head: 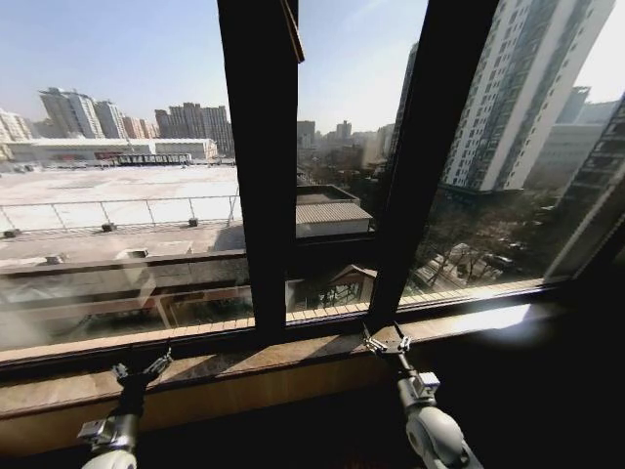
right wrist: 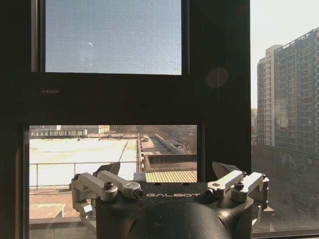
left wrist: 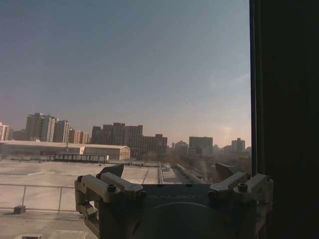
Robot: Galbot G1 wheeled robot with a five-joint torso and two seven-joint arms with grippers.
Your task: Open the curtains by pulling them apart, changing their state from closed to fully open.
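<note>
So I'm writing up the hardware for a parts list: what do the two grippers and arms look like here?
Both match. The left gripper and right gripper have dark pointed fingertips on silvery metal linkage bars joined by dark bolts. Each sits on a black housing marked GALBOT in pale letters. The wrists are black with silver clamp blocks, and the right forearm widens into a smooth grey shell.

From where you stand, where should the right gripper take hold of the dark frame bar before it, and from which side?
Probably its side edge, low above the sill, approached from the room side: the frame bar is broad and flat, seemingly wider than the open right gripper. The left gripper rests open nearby.
</note>
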